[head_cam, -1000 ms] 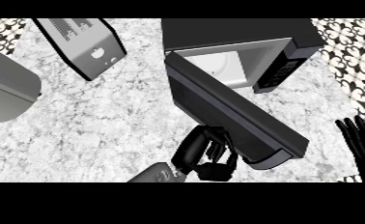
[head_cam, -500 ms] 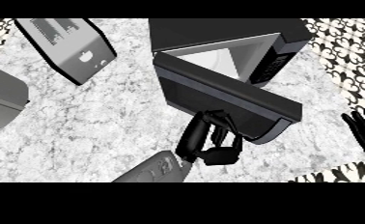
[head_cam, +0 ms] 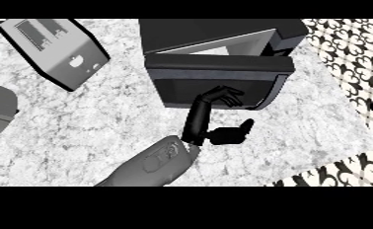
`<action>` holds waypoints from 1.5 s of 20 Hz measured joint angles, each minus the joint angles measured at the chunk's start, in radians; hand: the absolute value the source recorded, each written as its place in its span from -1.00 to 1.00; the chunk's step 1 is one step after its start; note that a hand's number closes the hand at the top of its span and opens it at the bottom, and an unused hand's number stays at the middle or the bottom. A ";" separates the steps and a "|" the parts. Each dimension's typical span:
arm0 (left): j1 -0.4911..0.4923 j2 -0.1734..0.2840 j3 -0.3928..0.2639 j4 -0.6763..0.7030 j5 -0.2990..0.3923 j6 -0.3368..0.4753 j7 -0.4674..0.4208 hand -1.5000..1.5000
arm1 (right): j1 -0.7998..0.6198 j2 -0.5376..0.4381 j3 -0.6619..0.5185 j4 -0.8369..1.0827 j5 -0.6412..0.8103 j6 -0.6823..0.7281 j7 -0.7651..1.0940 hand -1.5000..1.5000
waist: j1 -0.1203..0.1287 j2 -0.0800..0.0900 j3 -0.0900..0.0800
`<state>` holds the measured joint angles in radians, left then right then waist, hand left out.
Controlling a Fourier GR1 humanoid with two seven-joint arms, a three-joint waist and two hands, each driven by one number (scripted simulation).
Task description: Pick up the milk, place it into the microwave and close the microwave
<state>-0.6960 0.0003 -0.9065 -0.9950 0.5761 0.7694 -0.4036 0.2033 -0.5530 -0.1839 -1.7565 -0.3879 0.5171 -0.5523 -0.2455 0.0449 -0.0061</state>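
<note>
The black microwave (head_cam: pixel 218 33) stands at the back centre of the counter. Its door (head_cam: pixel 211 77) is swung most of the way across the front, with a narrow strip of the pale inside showing above it. My left hand (head_cam: pixel 200 119) reaches up from the lower middle. Its fingertips (head_cam: pixel 224 95) rest against the door's outer face and its thumb (head_cam: pixel 237 132) sticks out to the right. The hand is open and holds nothing. No milk shows in this view. My right hand is out of the picture.
A silver toaster (head_cam: pixel 55 50) lies at the back left. Part of a grey object (head_cam: pixel 6 107) shows at the left edge. The marble counter (head_cam: pixel 94 119) ends at the right, where patterned floor (head_cam: pixel 342 50) begins.
The microwave door has swung from wide open to almost across the front, with my left hand following against it. My right hand, seen at the right edge before, has left the view.
</note>
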 measured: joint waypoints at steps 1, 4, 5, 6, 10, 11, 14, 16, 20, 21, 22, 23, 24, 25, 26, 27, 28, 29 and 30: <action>-0.013 0.000 0.002 0.009 0.013 0.010 0.004 -1.00 | -0.011 -0.012 -0.012 -0.004 0.001 -0.001 0.000 -1.00 | -0.006 0.002 0.000; -0.048 0.000 0.021 0.034 0.055 0.039 0.020 -1.00 | -0.053 -0.069 -0.077 -0.027 0.056 -0.037 -0.013 1.00 | -0.026 0.003 -0.001; -0.058 0.000 0.029 0.040 0.068 0.048 0.019 -1.00 | -0.066 -0.085 -0.093 -0.033 0.073 -0.047 -0.016 1.00 | -0.030 0.006 -0.002; -0.067 0.000 0.038 0.044 0.082 0.056 0.017 -1.00 | -0.078 -0.099 -0.108 -0.036 0.088 -0.055 -0.019 1.00 | -0.034 0.009 -0.002; -0.081 -0.001 0.052 0.037 0.137 0.084 -0.002 -1.00 | -0.115 -0.133 -0.142 -0.045 0.131 -0.082 -0.031 1.00 | -0.041 0.017 -0.001; -0.081 -0.001 0.052 0.034 0.147 0.088 -0.009 -1.00 | -0.124 -0.140 -0.147 -0.046 0.139 -0.086 -0.031 1.00 | -0.041 0.019 -0.001; -0.080 -0.001 0.052 0.028 0.176 0.101 -0.030 -1.00 | -0.144 -0.157 -0.162 -0.043 0.155 -0.096 -0.034 1.00 | -0.044 0.022 0.000; -0.084 -0.001 0.050 0.027 0.193 0.106 -0.041 -1.00 | -0.158 -0.165 -0.167 -0.038 0.160 -0.100 -0.035 1.00 | -0.042 0.026 0.001; -0.090 -0.001 0.050 0.031 0.220 0.109 -0.065 -1.00 | -0.179 -0.177 -0.175 -0.029 0.167 -0.104 -0.037 1.00 | -0.044 0.031 0.002; -0.092 -0.001 0.048 0.031 0.228 0.108 -0.071 -1.00 | -0.185 -0.181 -0.176 -0.026 0.169 -0.105 -0.036 1.00 | -0.042 0.033 0.002; -0.094 -0.001 0.046 0.032 0.234 0.107 -0.078 -1.00 | -0.191 -0.184 -0.176 -0.023 0.170 -0.105 -0.034 1.00 | -0.042 0.034 0.002; -0.097 -0.001 0.043 0.034 0.240 0.107 -0.083 -1.00 | -0.197 -0.188 -0.177 -0.019 0.170 -0.106 -0.032 1.00 | -0.040 0.036 0.002; -0.097 0.000 0.043 0.034 0.247 0.108 -0.090 -1.00 | -0.202 -0.190 -0.179 -0.014 0.171 -0.106 -0.033 1.00 | -0.041 0.036 0.003; -0.098 0.000 0.043 0.034 0.252 0.109 -0.097 -1.00 | -0.207 -0.190 -0.179 -0.010 0.171 -0.107 -0.033 1.00 | -0.040 0.037 0.003; -0.099 -0.001 0.041 0.034 0.257 0.109 -0.103 -1.00 | -0.212 -0.190 -0.177 -0.006 0.173 -0.109 -0.033 1.00 | -0.039 0.039 0.004; -0.100 -0.001 0.040 0.035 0.263 0.108 -0.109 -1.00 | -0.219 -0.192 -0.178 -0.004 0.174 -0.110 -0.032 1.00 | -0.038 0.040 0.004; -0.102 -0.001 0.039 0.037 0.267 0.108 -0.116 -1.00 | -0.223 -0.193 -0.177 -0.002 0.175 -0.111 -0.032 1.00 | -0.039 0.041 0.004; -0.104 -0.001 0.037 0.038 0.273 0.106 -0.122 -1.00 | -0.229 -0.194 -0.176 0.000 0.176 -0.112 -0.031 1.00 | -0.038 0.042 0.004; -0.106 -0.001 0.035 0.041 0.277 0.105 -0.128 -1.00 | -0.233 -0.196 -0.174 0.003 0.178 -0.113 -0.029 1.00 | -0.037 0.043 0.004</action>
<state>-0.8019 -0.0005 -0.8712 -0.9542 0.8530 0.8745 -0.5319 -0.0301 -0.7487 -0.3584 -1.7537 -0.2103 0.4042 -0.5812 -0.2827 0.0881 -0.0024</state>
